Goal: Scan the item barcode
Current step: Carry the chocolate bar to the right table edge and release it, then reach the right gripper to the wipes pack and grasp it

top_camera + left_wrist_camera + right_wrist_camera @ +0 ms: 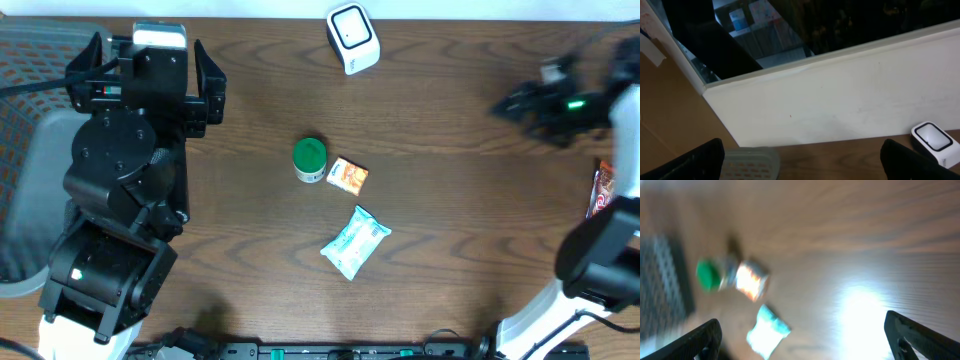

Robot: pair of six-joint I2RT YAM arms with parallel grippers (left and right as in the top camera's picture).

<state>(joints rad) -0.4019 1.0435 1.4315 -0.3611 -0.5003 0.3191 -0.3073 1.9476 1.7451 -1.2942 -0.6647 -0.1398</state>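
Observation:
Three items lie mid-table: a green-lidded jar (310, 160), a small orange packet (348, 176) beside it, and a light blue pouch (355, 241) nearer the front. The white scanner (353, 38) stands at the back edge and also shows as the scanner (934, 140) in the left wrist view. My right gripper (505, 104) hovers open and empty at the far right, well away from the items. Its blurred wrist view shows the jar (706, 275), orange packet (751, 280) and pouch (767, 330) below the open right gripper (802, 345). My left gripper (147, 45) is open and empty at the back left, facing the wall.
A dark red packet (603, 188) lies at the right edge beside the right arm. A grey basket (30, 190) sits at the left edge behind the left arm, seen as the basket (750, 162) between the left fingers. A white wall borders the table's back.

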